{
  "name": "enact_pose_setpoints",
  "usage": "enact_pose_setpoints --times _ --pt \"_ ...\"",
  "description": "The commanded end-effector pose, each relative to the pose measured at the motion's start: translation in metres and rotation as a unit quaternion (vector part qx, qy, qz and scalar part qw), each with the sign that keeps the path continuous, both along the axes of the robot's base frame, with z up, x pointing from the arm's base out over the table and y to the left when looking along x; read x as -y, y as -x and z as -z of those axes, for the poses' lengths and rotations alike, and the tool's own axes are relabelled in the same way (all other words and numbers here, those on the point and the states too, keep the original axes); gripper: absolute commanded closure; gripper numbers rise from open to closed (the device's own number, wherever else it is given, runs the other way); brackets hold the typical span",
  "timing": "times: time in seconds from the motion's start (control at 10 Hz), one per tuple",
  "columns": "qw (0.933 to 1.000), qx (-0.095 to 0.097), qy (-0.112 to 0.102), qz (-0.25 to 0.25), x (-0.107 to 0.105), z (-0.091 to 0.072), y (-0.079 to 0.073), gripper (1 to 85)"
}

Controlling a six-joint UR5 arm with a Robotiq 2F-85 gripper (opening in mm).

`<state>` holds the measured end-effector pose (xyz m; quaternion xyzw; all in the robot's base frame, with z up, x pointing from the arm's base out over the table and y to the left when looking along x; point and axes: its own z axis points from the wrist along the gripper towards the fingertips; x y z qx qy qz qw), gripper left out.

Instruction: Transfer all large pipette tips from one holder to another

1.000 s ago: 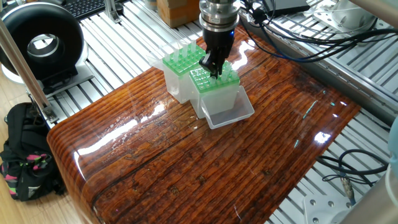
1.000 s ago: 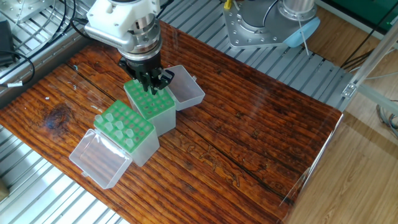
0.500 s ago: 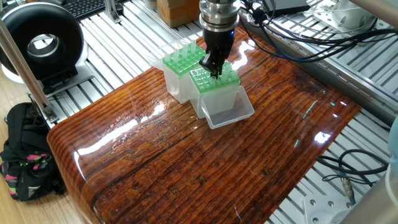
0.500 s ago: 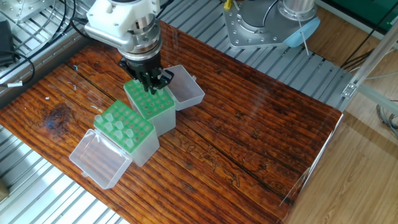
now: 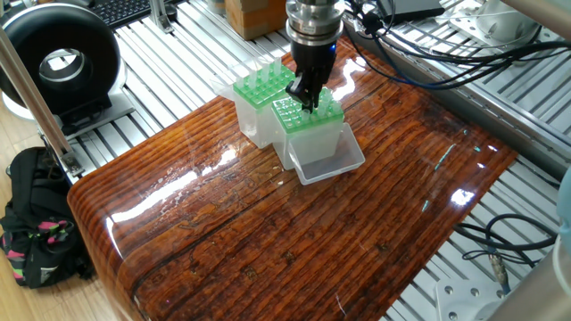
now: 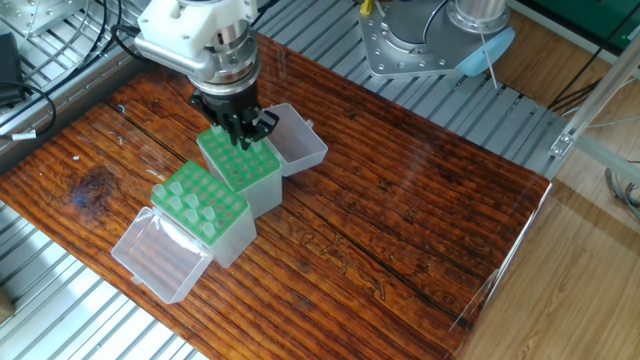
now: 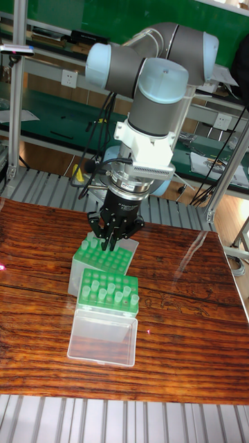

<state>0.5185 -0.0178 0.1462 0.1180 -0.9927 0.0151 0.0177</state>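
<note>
Closing the gripper (image 6: 243, 135) at the far rack (image 6: 236, 165), fingers narrow, grasp unclear.
Most large pipette tips (image 6: 198, 207) stand in the near rack (image 6: 202, 215); a misaligned insertion could tip the rack.

Almost nothing moved over the last second: in the other fixed view the holder (image 6: 240, 165) under the gripper (image 6: 240, 130), with its open lid (image 6: 298, 148), shifted very slightly up-left.
</note>
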Motion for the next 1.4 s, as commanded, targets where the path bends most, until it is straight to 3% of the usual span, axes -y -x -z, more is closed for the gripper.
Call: enact_pose_setpoints --times 0.0,1.0,1.3 --pt "1.0000 -0.001 -0.005 0.001 -0.001 -0.008 -0.001 73.7" --pt "0.9999 -0.006 -0.004 -0.009 0.006 -0.038 0.000 73.7" --pt "0.9999 0.006 -0.002 -0.013 0.007 -0.049 -0.006 73.7"
